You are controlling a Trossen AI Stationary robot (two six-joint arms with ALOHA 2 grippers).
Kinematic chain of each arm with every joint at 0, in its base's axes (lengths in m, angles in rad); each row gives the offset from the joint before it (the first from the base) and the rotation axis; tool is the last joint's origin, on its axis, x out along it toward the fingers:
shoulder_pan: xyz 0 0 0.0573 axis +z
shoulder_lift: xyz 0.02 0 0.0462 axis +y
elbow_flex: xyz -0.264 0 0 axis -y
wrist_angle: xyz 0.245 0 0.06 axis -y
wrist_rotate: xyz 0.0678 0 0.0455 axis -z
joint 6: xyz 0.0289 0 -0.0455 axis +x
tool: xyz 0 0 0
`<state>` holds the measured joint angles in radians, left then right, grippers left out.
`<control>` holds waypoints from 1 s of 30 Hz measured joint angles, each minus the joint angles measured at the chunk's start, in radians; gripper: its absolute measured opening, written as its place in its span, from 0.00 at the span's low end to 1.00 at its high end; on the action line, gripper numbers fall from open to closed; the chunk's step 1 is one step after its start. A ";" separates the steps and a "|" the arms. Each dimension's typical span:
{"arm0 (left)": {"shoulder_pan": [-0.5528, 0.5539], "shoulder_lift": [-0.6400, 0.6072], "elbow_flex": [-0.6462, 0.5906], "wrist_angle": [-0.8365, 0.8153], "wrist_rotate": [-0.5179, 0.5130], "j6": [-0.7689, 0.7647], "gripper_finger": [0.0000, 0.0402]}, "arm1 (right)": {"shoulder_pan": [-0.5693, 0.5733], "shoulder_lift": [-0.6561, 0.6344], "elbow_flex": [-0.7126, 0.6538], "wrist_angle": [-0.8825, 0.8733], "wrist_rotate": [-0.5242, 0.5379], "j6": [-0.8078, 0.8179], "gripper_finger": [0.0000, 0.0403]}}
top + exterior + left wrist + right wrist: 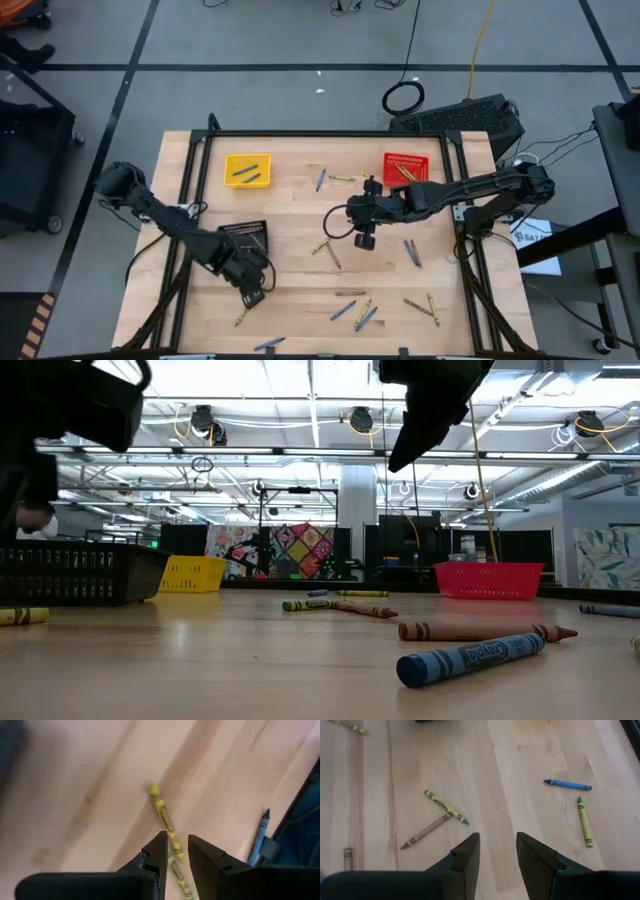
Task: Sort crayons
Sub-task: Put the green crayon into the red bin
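Left end effector: low over the desk near its front-left part, just in front of the black basket; its fingers stand a little apart and hold nothing. In the left wrist view a yellow crayon lies on the wood with one end running into the gap between the fingers, which looks like a line-up for picking it.

Right end effector: raised over the middle of the desk, open and empty. In the right wrist view a green crayon and a brown crayon lie touching at one end, ahead of the fingertips; the height reads as a hover to choose between them.

Crayons: most are not yet sorted. They lie scattered, a few near the back edge between the two coloured baskets, a pair near the middle, a cluster toward the front edge, others toward the right edge.

Yellow basket: back-left part of the desk, with a few crayons inside; their colour is too small to tell.

Red basket: back-right part, with at least one crayon in it.

Black basket: middle of the left side, contents hidden by the left arm.

Judgement on layout: one basket per colour family, spread apart so that each arm reaches one nearby.

Progress: early, since most sticks are loose on the wood.
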<state>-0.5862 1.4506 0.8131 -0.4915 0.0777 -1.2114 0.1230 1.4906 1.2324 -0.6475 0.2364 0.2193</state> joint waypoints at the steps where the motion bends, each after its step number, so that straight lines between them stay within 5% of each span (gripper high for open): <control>1: -0.010 0.010 0.003 0.004 -0.001 -0.011 0.20 | 0.000 0.000 0.000 -0.003 0.000 -0.002 0.29; 8: -0.037 0.115 0.135 -0.006 -0.054 -0.030 0.20 | 0.000 0.000 0.000 -0.034 -0.001 -0.004 0.29; 15: -0.052 0.229 0.266 -0.192 -0.094 -0.052 0.20 | 0.002 0.000 0.000 -0.053 -0.004 -0.004 0.29; 30: -0.064 0.298 0.284 -0.207 -0.074 -0.120 0.20 | 0.002 0.000 0.000 -0.079 -0.005 -0.004 0.29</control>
<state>-0.6502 1.7485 1.0969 -0.6986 0.0040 -1.3312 0.1246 1.4906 1.2324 -0.7267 0.2317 0.2157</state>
